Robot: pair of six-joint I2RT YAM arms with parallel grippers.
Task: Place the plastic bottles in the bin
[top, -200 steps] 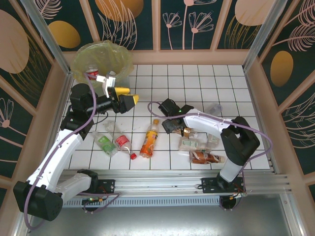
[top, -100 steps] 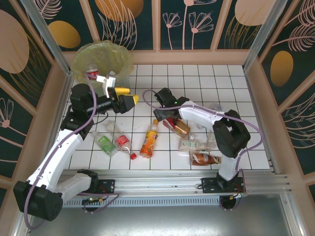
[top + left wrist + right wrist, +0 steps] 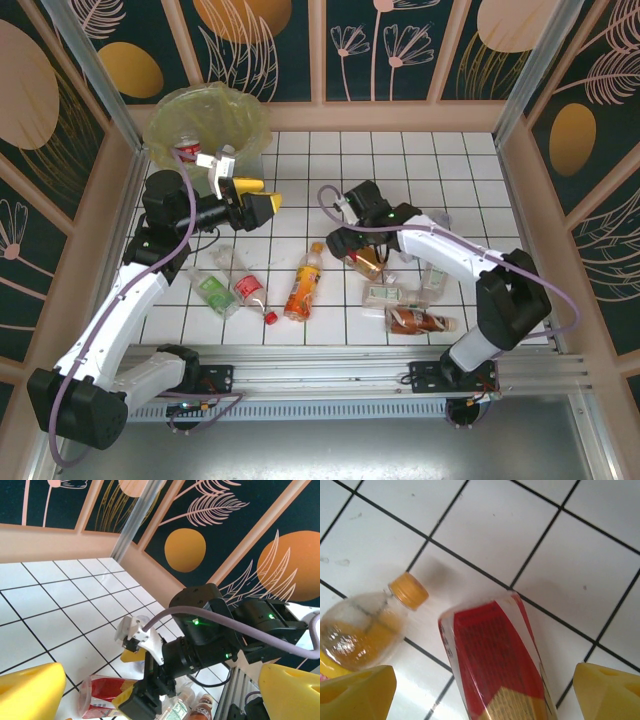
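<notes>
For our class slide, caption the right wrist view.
Open right gripper straddles a red-labelled bottle; an orange-capped bottle lies beside it.

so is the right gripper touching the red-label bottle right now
Apart. In the right wrist view, white tile shows between the red-label bottle and each yellow fingertip of the open right gripper.

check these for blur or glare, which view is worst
Right wrist: the clear red-labelled plastic bottle is close and soft, and glare whitens the white tile left of it. Left wrist: the left pincer's yellow fingers blur at the corners. Top external: sharp, evenly lit.
</notes>
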